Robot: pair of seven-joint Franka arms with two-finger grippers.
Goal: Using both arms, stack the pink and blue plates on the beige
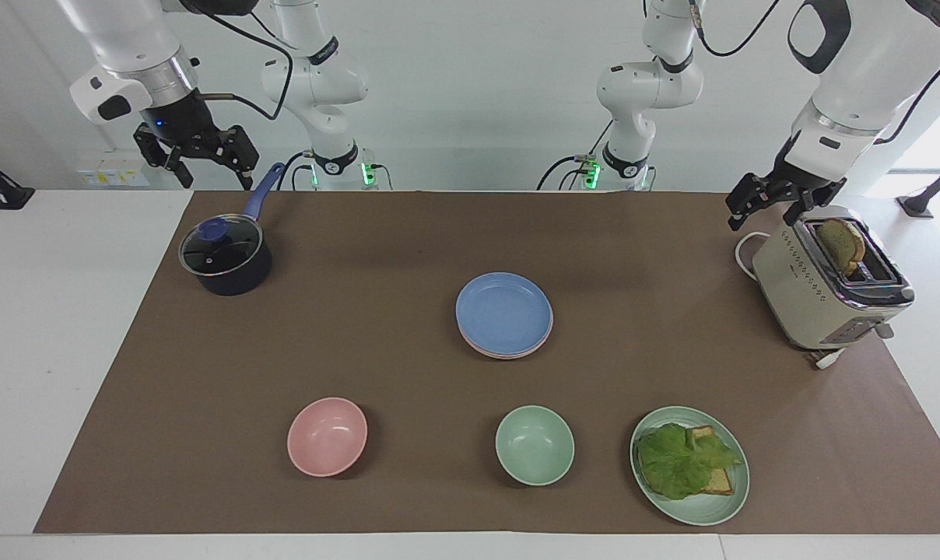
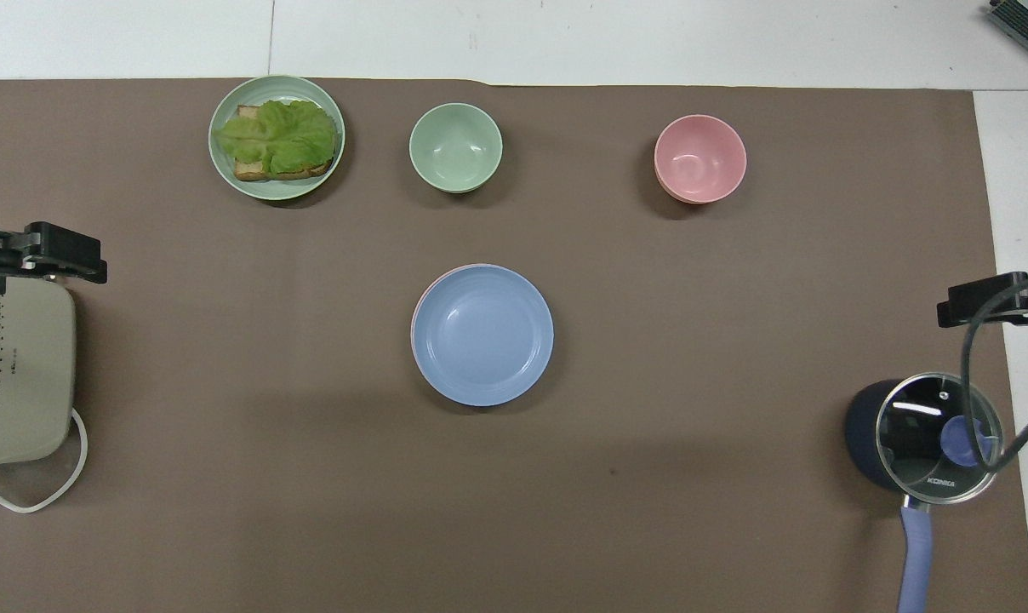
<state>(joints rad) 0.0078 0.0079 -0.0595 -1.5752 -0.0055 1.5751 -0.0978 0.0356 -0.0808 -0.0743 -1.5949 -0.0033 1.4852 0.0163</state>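
Across the whole frame, the tabletop (image 1: 65,327) under a brown mat. At the top corners of the facing view, both arms pulled back and waiting: right arm (image 1: 139,70) in the upper corner at its own end, jaws spread wide and empty, hanging above the tabletop's top edge by the handle of the saucepan (image 1: 225,260); left arm (image 1: 828,132) in the other upper corner, jaws likewise spread and holding nothing, hovering just above the top end of the toaster (image 1: 820,292).

Dead centre of the frame, well apart from both sets of jaws: the blue plate (image 1: 503,311), lying flat on top of a stack. Just under it, a thin rim of the pink plate (image 1: 507,354) peeping out. Below that, no telling whether the pale bottom edge belongs to the beige plate.

Judging from this, stacking done or all but done.

For any further reach: down the frame and inward from either arm, about midway between the two, neither clearly nearer. Round plates, so no long axis to line up with; any rim approach as good as another.
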